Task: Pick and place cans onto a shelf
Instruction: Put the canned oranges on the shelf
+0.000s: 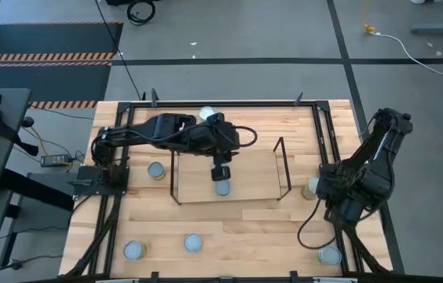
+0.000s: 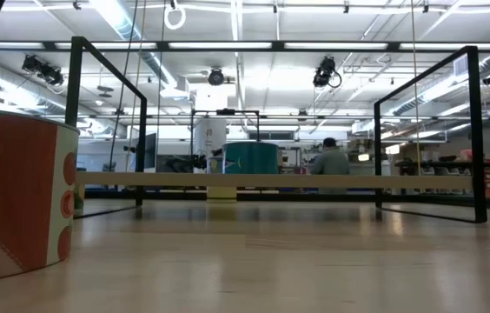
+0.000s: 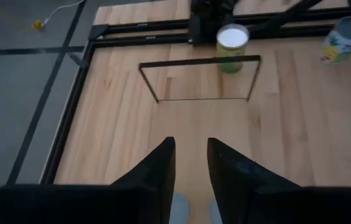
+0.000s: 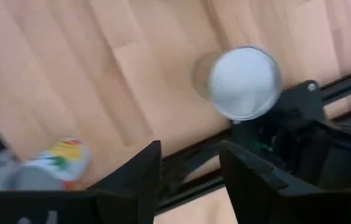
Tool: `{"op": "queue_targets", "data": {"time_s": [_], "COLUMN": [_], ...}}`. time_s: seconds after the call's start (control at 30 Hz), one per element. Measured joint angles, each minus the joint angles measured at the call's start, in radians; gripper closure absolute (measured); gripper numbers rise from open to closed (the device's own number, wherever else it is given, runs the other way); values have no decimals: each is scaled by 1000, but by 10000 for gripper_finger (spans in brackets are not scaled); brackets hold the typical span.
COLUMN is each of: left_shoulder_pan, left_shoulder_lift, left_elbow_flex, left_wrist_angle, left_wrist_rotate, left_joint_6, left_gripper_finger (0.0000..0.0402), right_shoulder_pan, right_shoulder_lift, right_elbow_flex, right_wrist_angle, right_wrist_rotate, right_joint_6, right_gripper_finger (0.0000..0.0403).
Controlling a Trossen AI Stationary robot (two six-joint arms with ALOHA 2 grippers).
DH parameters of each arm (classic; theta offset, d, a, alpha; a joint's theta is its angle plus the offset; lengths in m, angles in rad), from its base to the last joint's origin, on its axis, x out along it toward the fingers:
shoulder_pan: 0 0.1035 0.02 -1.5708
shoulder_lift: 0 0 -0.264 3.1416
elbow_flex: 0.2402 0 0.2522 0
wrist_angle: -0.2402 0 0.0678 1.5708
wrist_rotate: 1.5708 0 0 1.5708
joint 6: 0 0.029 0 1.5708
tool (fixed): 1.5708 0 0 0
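Note:
The shelf (image 1: 253, 179), with dark wire end frames and a light wood base, stands mid-table; it also shows in the low view (image 2: 314, 180). Two cans stand on its base. My left gripper (image 1: 221, 171) hovers well above those cans with its fingers a little apart and nothing between them (image 3: 191, 158). The cans' blue-grey tops peek out beneath the fingers. My right gripper (image 4: 190, 168) is open and empty, on the arm folded at the table's right (image 1: 359, 177), above a white-topped can (image 4: 244, 81).
Loose cans stand on the table: left of the shelf (image 1: 155, 170), at the far edge (image 1: 206, 114), two near the front (image 1: 134, 250) (image 1: 193, 243), and two by the right arm (image 1: 311, 189) (image 1: 330, 255). A black metal frame (image 1: 324, 134) rings the tabletop.

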Motion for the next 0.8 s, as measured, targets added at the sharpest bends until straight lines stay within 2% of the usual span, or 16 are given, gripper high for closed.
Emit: {"op": "queue_targets", "data": {"time_s": [0.2, 0.43, 0.8], "left_shoulder_pan": [-9, -22, -41], "left_shoulder_lift": [-14, -14, -14], "left_elbow_flex": [0, -1, -1], "left_wrist_angle": [-64, -68, -190], "left_wrist_rotate": [-13, 0, 0], "left_joint_6": [-54, -131, -162], "left_gripper_finger": [303, 303, 304], "right_shoulder_pan": [-33, -85, -119], "right_shoulder_lift": [-48, -47, -53], "right_elbow_flex": [-157, -354, -386], "right_wrist_angle": [58, 287, 252], "right_wrist_rotate": [2, 36, 111], "right_joint_6": [-172, -220, -240], "right_gripper_finger": [216, 223, 244]}}
